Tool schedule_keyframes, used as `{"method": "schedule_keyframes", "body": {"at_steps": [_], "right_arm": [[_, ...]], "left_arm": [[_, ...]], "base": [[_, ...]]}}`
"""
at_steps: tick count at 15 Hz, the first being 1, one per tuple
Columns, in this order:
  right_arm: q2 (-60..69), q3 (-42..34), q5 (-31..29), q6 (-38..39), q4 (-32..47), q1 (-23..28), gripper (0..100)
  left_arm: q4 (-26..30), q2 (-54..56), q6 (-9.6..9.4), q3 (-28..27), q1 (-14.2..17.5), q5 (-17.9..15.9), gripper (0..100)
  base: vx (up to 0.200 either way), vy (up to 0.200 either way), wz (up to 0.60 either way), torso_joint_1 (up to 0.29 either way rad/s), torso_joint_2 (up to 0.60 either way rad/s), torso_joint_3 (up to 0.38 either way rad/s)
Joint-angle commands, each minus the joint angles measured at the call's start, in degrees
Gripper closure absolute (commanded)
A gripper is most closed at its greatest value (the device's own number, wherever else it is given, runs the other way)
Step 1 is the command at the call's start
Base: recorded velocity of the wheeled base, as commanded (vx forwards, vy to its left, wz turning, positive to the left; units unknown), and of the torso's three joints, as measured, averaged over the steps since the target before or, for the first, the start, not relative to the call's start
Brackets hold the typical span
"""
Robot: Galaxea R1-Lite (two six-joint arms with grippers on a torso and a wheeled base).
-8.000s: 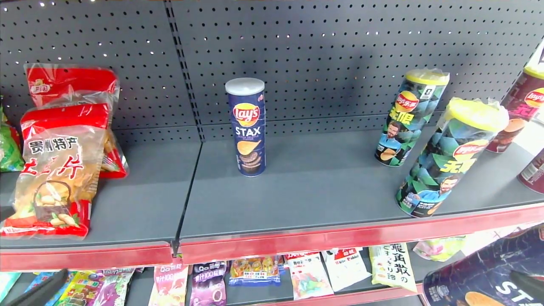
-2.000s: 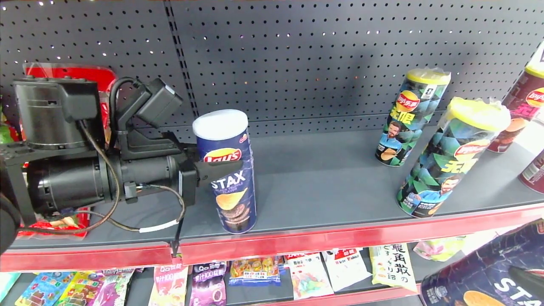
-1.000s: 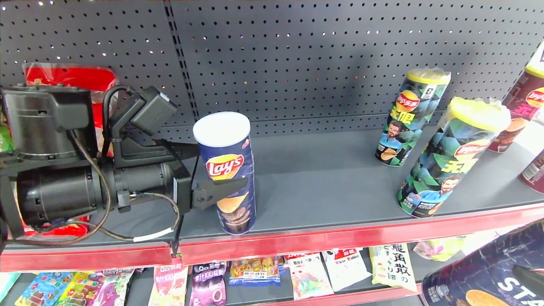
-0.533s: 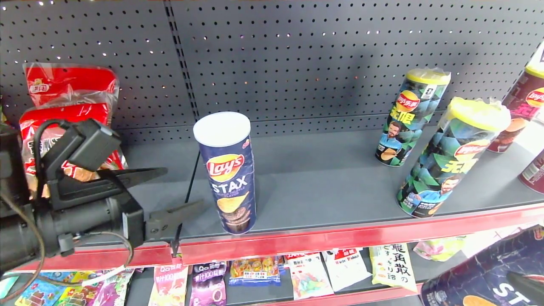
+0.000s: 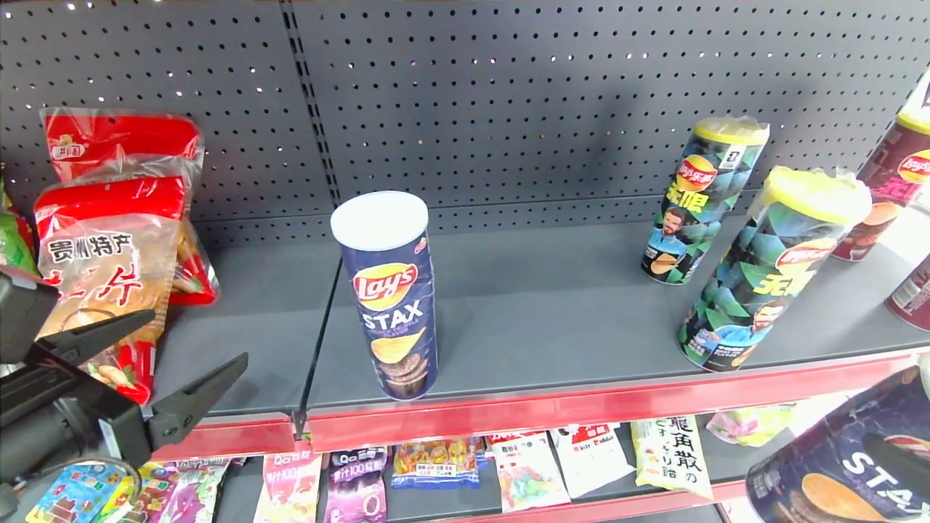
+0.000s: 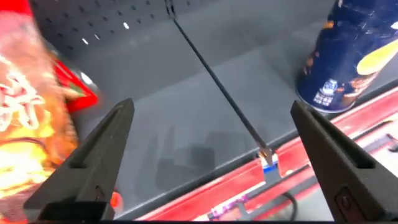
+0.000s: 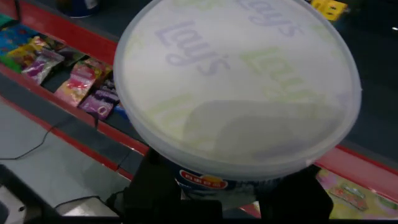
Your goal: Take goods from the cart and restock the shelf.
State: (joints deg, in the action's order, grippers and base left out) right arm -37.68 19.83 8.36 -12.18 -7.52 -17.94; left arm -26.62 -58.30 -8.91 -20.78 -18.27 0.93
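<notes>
1. Your left tool [image 5: 196,338] is wide open and holds nothing. It is left of the standing blue chips can [image 5: 392,298], apart from it, just by the red snack bags [image 5: 109,276]. If it swings right, it could tip that can.
2. The can stands upright close to the red front edge [image 5: 508,410] of the shelf [image 5: 567,312]. A small bump may push it off.
3. Your right tool [image 7: 227,196] is squeezed on a second blue chips can [image 5: 835,472], low and right of the shelf. Lift it high enough, or it may hit the edge or the green cans [image 5: 770,269].
</notes>
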Motion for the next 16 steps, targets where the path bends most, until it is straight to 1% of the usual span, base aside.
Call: {"method": "schedule_keyframes", "body": {"at_steps": [1,3,4,7,13,16], "right_arm": [[-0.29,-0.23,-0.54,-0.04,0.05,0.54,100],[-0.38,0.12,-0.89,-0.04,-0.04,0.72,100],[-0.46,0.29,-1.42,-0.04,-0.12,1.42,100],[-0.2,-0.15,-1.6,-0.13,0.05,1.68,100],[0.24,-0.23,-1.6,-0.21,0.14,1.68,100],[0.33,-0.23,-1.6,-0.3,0.23,1.68,100]], "left_arm": [[-0.01,1.43,-0.41,-0.22,0.34,0.22,0],[0.26,1.34,-1.99,0.04,0.34,1.89,0],[0.43,1.25,-2.25,-0.13,0.34,2.76,0],[0.43,1.43,-2.34,-0.05,0.26,2.94,0],[0.26,1.43,-2.95,0.13,0.26,2.5,0],[0.26,1.69,-2.95,-0.05,0.26,2.5,0]], "base": [[0.0,0.0,0.0,0.0,0.0,0.0],[0.0,0.0,0.0,0.0,0.0,0.0],[0.0,0.0,0.0,0.0,0.0,0.0],[-0.2,0.0,0.0,0.002,0.0,-0.001],[0.0,0.0,0.0,0.0,0.0,0.0],[0.0,0.2,0.0,0.004,0.0,0.004]]}}
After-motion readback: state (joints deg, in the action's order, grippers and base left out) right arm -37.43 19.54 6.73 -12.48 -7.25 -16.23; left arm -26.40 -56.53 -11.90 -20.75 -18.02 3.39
